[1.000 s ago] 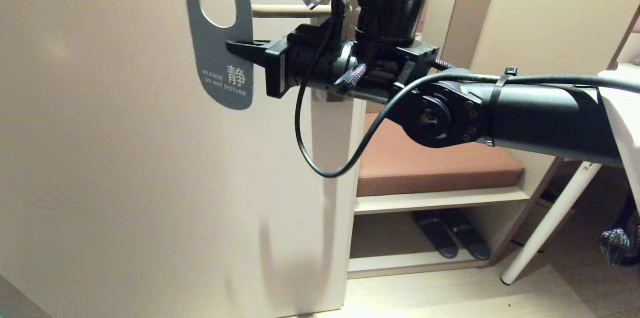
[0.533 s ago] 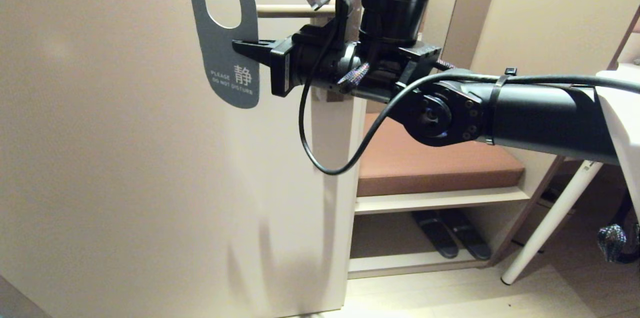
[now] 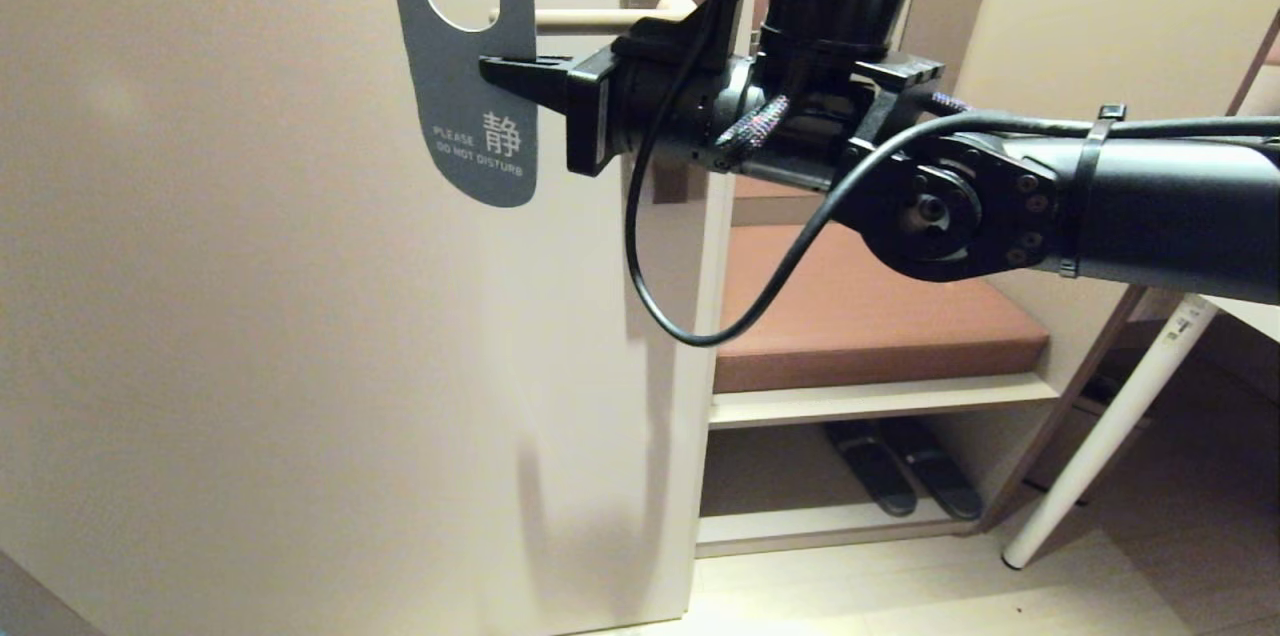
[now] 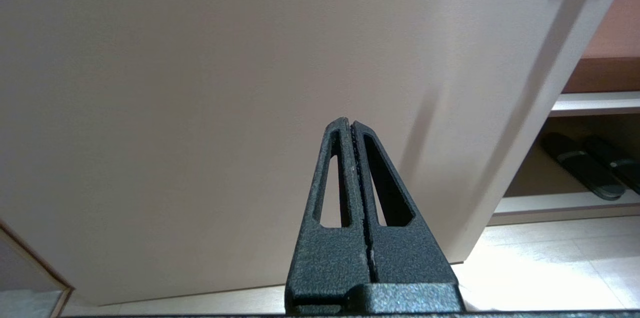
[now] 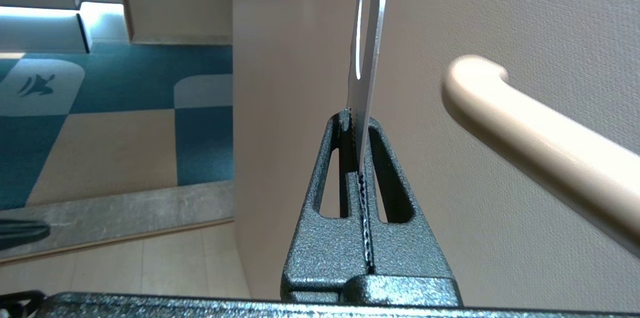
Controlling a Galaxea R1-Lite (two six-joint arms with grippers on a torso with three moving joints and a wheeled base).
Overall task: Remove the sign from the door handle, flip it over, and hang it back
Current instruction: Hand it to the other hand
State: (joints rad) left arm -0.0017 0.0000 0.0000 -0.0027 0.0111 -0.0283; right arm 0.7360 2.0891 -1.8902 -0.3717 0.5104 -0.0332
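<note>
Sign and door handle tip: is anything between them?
Only bare door. The right wrist view shows an open gap between the sign, pinched edge-on in the right tool, and the door handle's rounded tip.

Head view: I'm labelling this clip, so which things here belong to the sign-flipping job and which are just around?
Part of the job:
- sign, grey face showing
- door handle
- right gripper, shut on the sign's edge

Just around:
- left gripper, shut, empty
- slippers under the bench
- white table leg
</note>
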